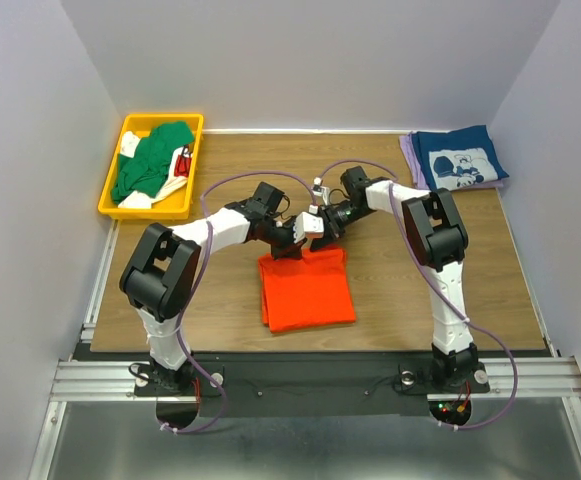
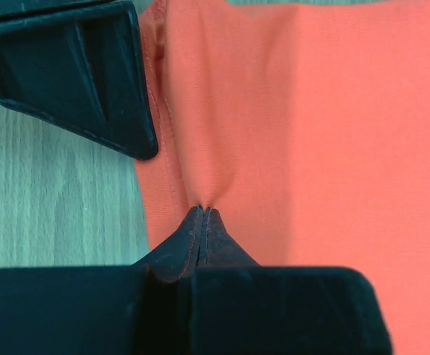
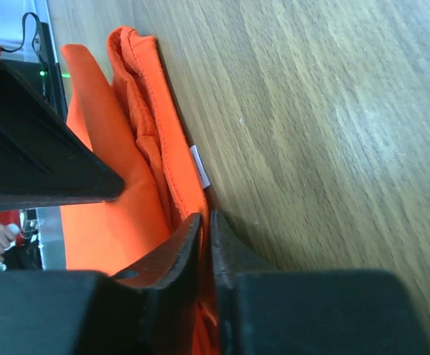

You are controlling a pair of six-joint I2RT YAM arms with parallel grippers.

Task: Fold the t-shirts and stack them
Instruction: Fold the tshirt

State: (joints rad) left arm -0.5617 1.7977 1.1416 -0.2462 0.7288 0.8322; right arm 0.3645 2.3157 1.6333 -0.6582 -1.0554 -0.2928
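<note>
On your worktop [image 1: 400, 290] the orange t-shirt [image 1: 307, 292] lies folded near the middle, its far edge hidden from above by both wrists. In the far left corner the yellow bin [image 1: 112, 200] holds the green t-shirt [image 1: 150, 160], bunched over pale items you cannot make out. Far right, the navy t-shirt [image 1: 458, 162] covers all but a strip of the lavender t-shirt [image 1: 408, 150]. Your left pincer [image 2: 202, 216] is closed, a pucker of orange cloth nipped at its tips; your right pincer [image 3: 204, 222] is clamped on the orange shirt's layered edge, tips almost meeting
</note>
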